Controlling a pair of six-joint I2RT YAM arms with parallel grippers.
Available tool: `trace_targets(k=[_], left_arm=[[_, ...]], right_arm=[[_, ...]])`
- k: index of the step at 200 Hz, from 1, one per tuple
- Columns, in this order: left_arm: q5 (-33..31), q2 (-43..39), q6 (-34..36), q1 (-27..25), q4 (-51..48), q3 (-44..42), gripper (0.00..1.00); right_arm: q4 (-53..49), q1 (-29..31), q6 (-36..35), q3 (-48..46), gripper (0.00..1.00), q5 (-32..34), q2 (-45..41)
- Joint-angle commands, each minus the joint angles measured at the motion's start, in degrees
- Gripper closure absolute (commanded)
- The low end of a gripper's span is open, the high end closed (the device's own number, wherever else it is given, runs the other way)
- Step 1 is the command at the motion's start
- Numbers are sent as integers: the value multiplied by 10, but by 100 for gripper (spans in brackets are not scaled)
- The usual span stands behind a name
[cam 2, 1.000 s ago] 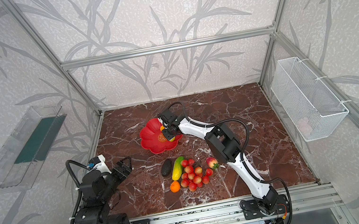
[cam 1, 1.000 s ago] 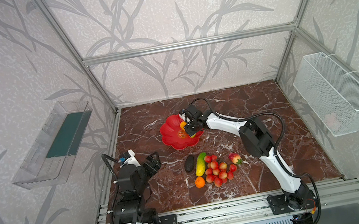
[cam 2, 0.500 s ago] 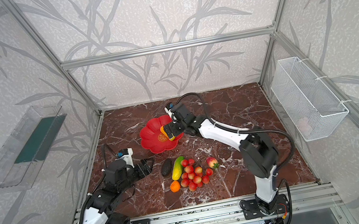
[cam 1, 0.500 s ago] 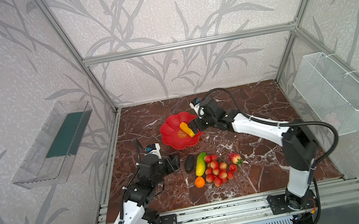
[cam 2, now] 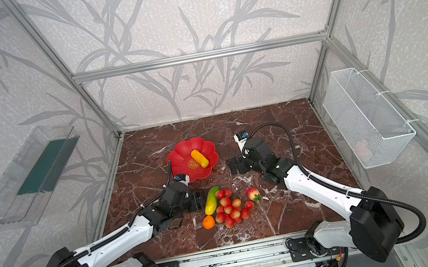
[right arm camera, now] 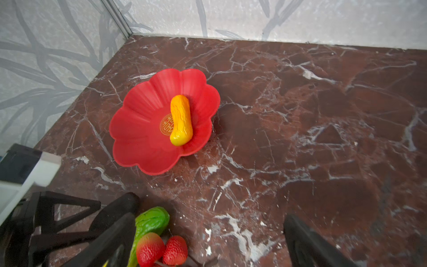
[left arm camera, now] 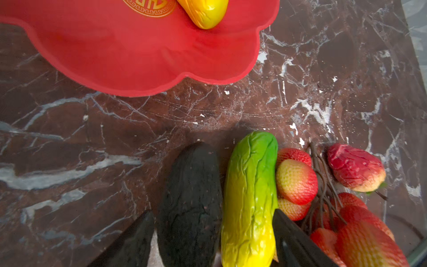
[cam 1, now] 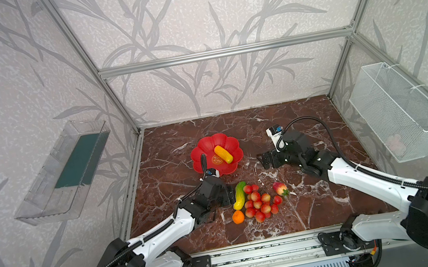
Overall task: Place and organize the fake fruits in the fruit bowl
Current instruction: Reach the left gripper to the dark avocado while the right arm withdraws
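Currently the left gripper (left arm camera: 212,212), jaws open, is straddling the blackish oval (left arm camera: 191,203) and green-yellow oblong (left arm camera: 250,196), so closing probably requires recentring on one; the right gripper (cam 1: 266,160) is hovering open, empty.

sign: gold double-happiness character (right arm camera: 165,124) | on: fruit bowl (right arm camera: 138,134) centre | other text: none legible

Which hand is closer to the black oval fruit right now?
Left. The left hand straddles the black oval fruit and the green-yellow fruit; the right hand hangs well away, beside the red bowl.
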Motion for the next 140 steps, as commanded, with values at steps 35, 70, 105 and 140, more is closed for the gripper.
trace_targets(k=[35, 70, 105, 140], left_arm=[[-39, 84, -5, -2, 40, 31, 25], [-26, 117, -14, -2, 37, 43, 45], [-25, 28, -20, -2, 1, 29, 51], [-59, -101, 3, 0, -49, 37, 51]], right_arm=[[-24, -22, -5, -22, 1, 2, -82], [-25, -27, -8, -31, 1, 1, -95], [-26, -36, -9, -41, 1, -3, -102], [-29, -45, -8, -49, 1, -12, -93]])
